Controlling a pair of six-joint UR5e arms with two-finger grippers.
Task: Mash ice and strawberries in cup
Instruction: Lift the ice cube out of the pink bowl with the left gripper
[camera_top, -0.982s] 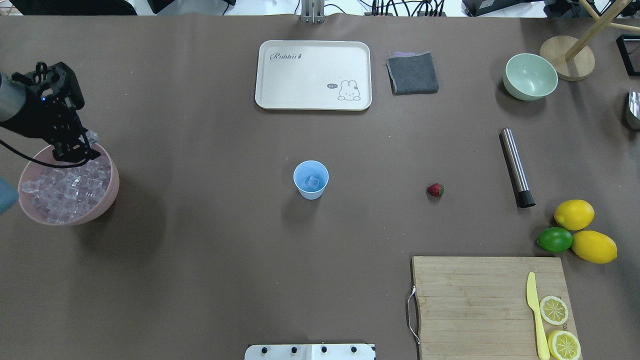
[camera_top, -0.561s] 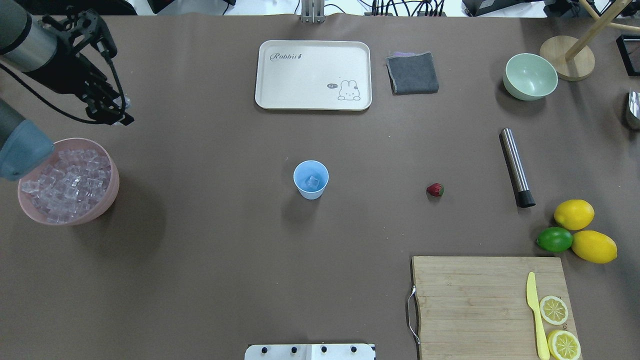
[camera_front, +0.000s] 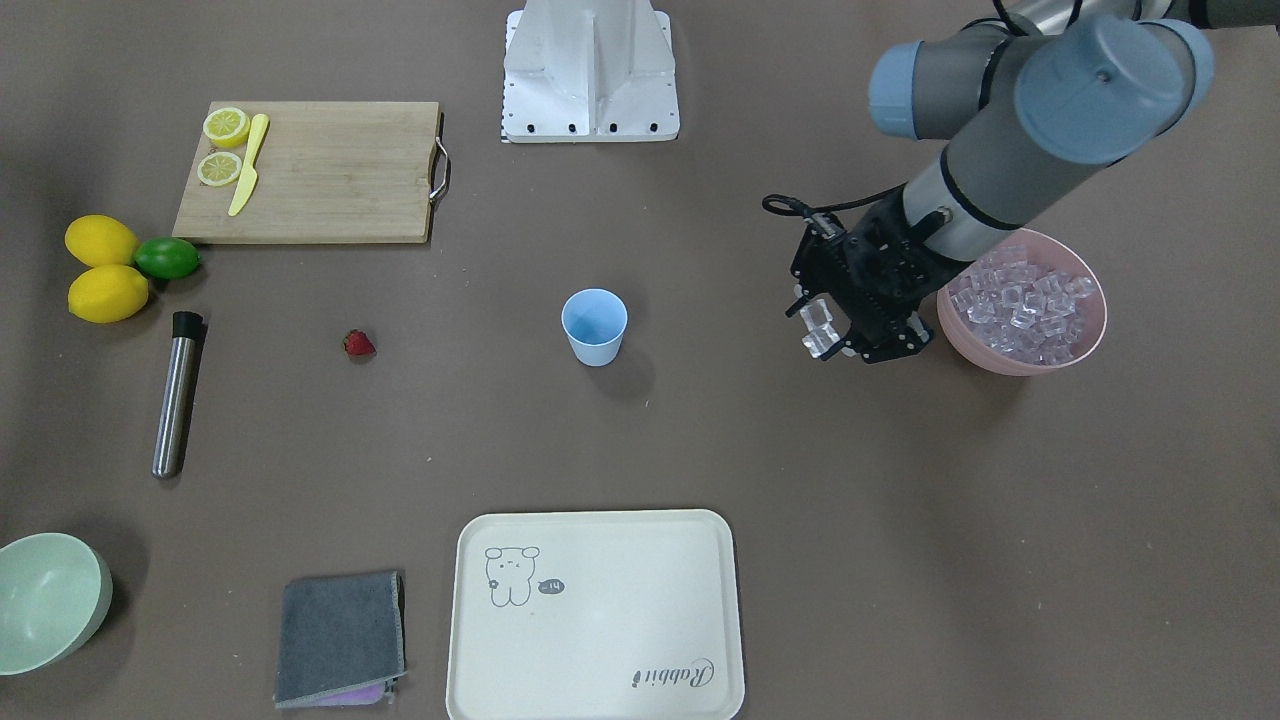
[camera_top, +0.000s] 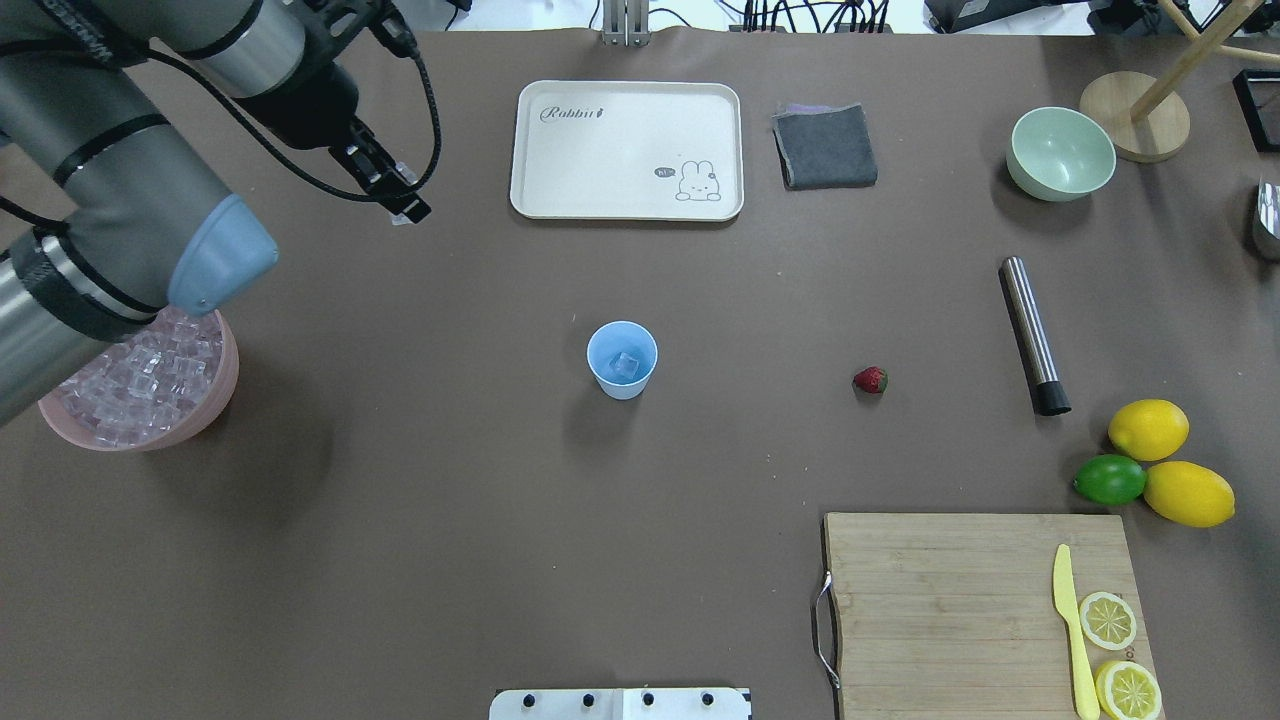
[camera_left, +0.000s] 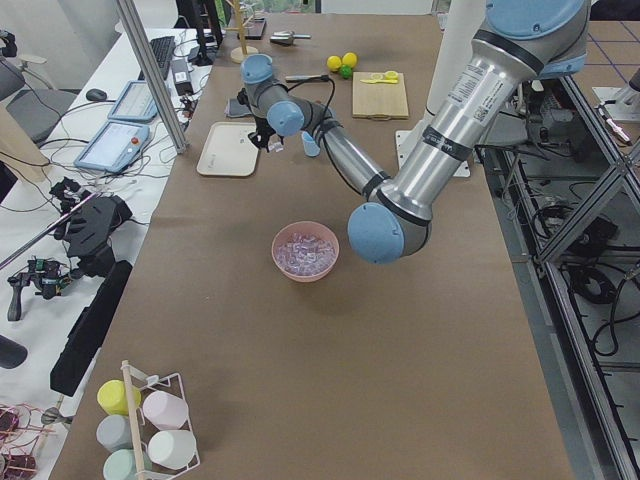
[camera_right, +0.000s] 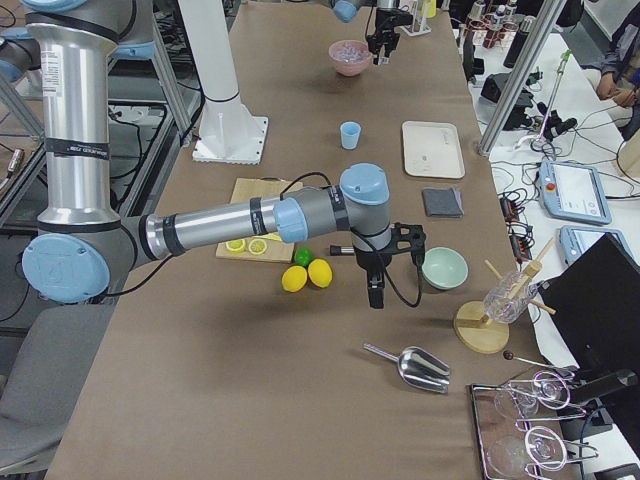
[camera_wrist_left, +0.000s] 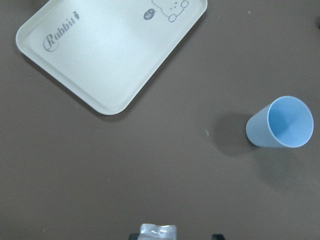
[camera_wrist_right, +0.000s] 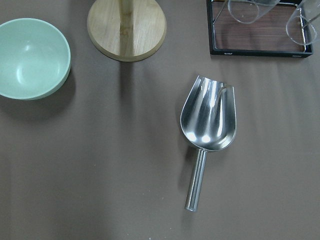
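Two hard, probably slippery ice cubes are held, seemingly by their flat sides, in the clenched left gripper (camera_front: 832, 334), at 3 o'clock of the cup (camera_front: 594, 326) in the front-facing view.

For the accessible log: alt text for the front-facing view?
The left gripper holds two ice cubes in the air between a pink bowl of ice and a blue cup. A strawberry lies on the table to the left of the cup, apart from it.

Matt plastic cup (camera_front: 594, 346), glossy clear ice (camera_front: 1020, 300)
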